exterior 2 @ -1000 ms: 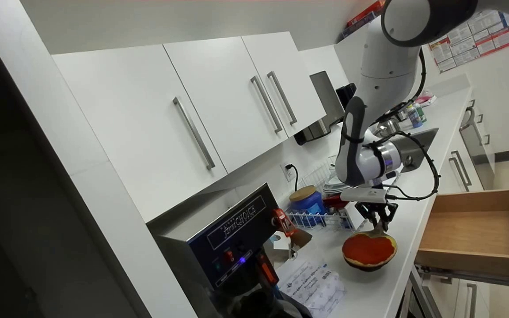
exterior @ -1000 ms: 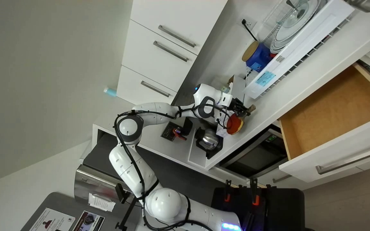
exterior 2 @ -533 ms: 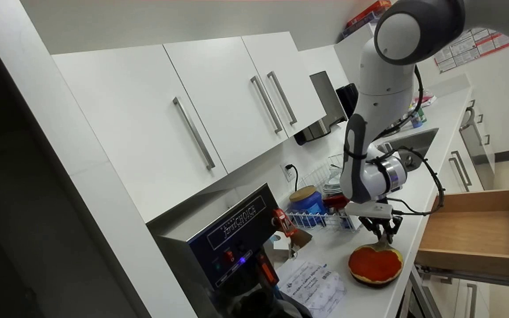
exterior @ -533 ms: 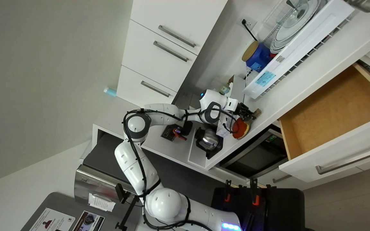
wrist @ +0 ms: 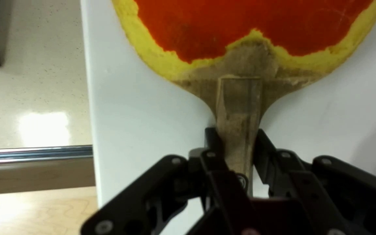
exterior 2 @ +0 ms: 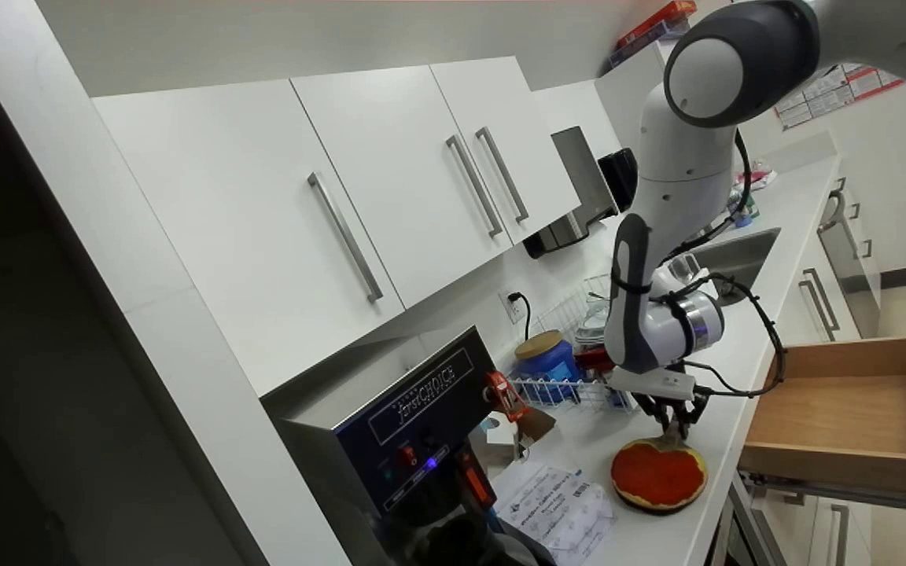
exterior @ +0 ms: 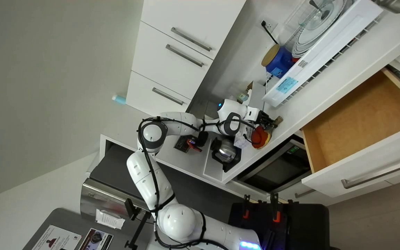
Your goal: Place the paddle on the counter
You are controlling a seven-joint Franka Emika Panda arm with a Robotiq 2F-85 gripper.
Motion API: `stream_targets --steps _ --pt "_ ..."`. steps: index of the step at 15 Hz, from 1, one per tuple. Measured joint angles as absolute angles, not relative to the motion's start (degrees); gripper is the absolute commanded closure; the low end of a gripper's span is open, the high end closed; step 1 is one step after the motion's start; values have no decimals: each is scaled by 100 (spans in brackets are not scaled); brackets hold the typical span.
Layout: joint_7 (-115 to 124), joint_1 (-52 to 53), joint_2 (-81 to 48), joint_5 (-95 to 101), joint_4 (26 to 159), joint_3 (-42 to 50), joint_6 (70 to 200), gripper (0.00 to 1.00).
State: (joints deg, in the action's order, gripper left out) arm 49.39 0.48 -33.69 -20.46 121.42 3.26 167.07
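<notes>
One paddle (exterior 2: pixel 659 473) — red blade (wrist: pixel 214 23) edged in yellow, short wooden handle (wrist: pixel 240 124) — is held low at the pale worktop (wrist: pixel 148 114), near its front edge, with the blade flat or nearly so. The task looks close to its end: the paddle is at its place, and what is left, by judgement, is to settle it fully, let go and back away. Whether it touches the worktop or hangs just above cannot be told for certain, since no view shows the gap beneath it clearly. Letting go is not yet done: the tool (wrist: pixel 237 133) is clamped on the handle, with one black finger (wrist: pixel 213 140) against each side. In the wrist view the fingers come in from the bottom, and the handle runs up between them to the blade, whose far part is cut off. As for pose, the white arm (exterior: pixel 142 173) is bent sharply at the elbow (exterior: pixel 152 133) and stretched out over the worktop. In an exterior view the forearm (exterior 2: pixel 677 189) slopes down from the elbow, the wrist (exterior 2: pixel 661 338) sits low, and the tool points down toward the handle. Past the front edge juts an open drawer (exterior 2: pixel 846 393) — a slip that way could drop the paddle, though it looks to be wholly over the worktop.
</notes>
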Motion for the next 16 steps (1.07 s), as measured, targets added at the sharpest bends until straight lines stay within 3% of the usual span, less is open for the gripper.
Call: stream_targets --steps 6,16 --pt "4940 32 -3436 -2074 12057 310 16737 0" --pt "4588 7 -2435 -1993 12743 675 16051 0"
